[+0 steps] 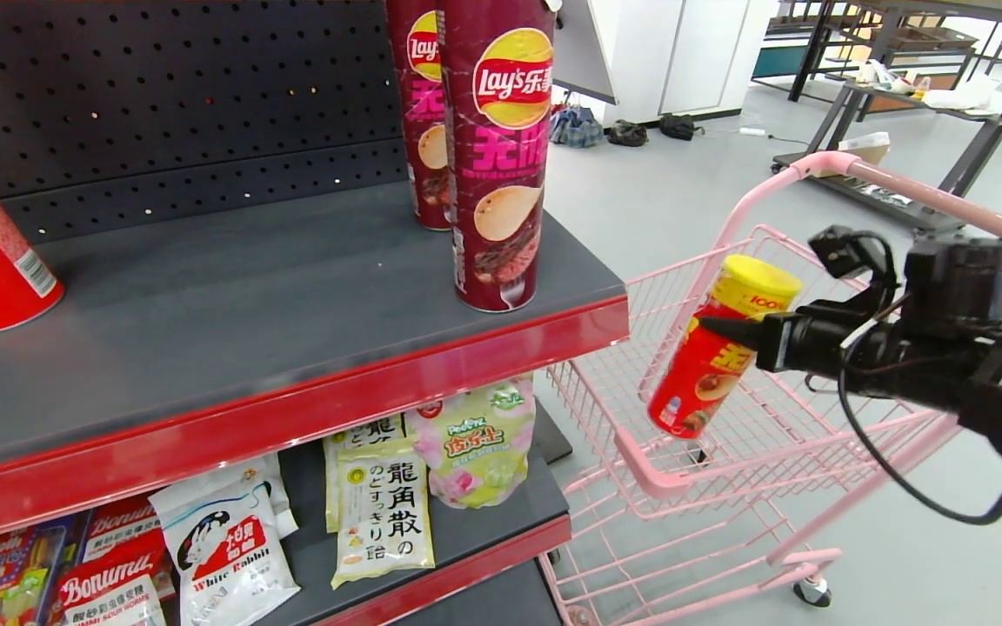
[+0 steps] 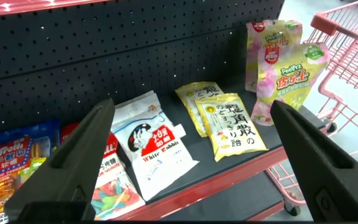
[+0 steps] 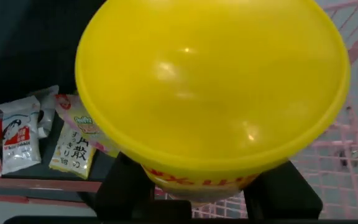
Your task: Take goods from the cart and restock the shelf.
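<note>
My right jaws pinch a red chip can [image 1: 697,382] just below its yellow lid, holding it tilted over the pink cart [image 1: 640,452], beside the right end of the shelf [image 1: 292,296]. Two tall maroon cans [image 1: 501,156] stand near that end of the shelf. My left jaws are spread wide, facing snack bags [image 2: 157,149] on the lower level.

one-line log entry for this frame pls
right tool: shut on yellow-lid can, over cart | left tool: open, empty, facing lower shelf
</note>
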Tool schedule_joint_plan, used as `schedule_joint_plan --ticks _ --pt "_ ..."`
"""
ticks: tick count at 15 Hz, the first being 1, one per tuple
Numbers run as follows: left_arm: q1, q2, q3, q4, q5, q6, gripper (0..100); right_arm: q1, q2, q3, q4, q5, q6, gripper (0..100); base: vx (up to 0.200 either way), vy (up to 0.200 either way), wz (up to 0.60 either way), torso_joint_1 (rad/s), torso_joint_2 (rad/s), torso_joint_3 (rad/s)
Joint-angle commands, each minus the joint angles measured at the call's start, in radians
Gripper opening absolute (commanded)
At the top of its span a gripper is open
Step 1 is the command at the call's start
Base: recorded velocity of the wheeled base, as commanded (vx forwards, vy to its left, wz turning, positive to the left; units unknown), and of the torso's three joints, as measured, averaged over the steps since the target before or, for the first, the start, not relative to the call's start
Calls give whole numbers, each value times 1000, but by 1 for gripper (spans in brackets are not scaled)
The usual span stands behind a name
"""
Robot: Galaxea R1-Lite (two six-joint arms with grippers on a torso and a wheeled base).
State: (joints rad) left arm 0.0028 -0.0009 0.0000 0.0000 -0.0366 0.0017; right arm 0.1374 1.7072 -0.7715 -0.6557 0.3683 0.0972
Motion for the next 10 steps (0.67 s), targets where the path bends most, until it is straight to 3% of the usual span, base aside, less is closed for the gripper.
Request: schedule_joint_plan --ticks 1,2,3,6,10 --pt "0 1 0 0 0 -2 100 -58 -305 -121 212 -2 -85 0 0 0 0 0 0 0" --pt "0 1 0 0 0 -2 100 -64 -365 -115 254 -5 -93 0 0 0 0 0 0 0" --pt "0 1 0 0 -2 -2 100 -107 -518 -98 389 -58 -111 0 0 0 0 0 0 0" --pt "0 1 0 0 -2 -2 100 -188 -842 -37 732 -77 -120 0 0 0 0 0 0 0" --pt "0 1 0 0 -2 -2 100 -292 -1107 127 834 -100 -120 0 0 0 0 0 0 0"
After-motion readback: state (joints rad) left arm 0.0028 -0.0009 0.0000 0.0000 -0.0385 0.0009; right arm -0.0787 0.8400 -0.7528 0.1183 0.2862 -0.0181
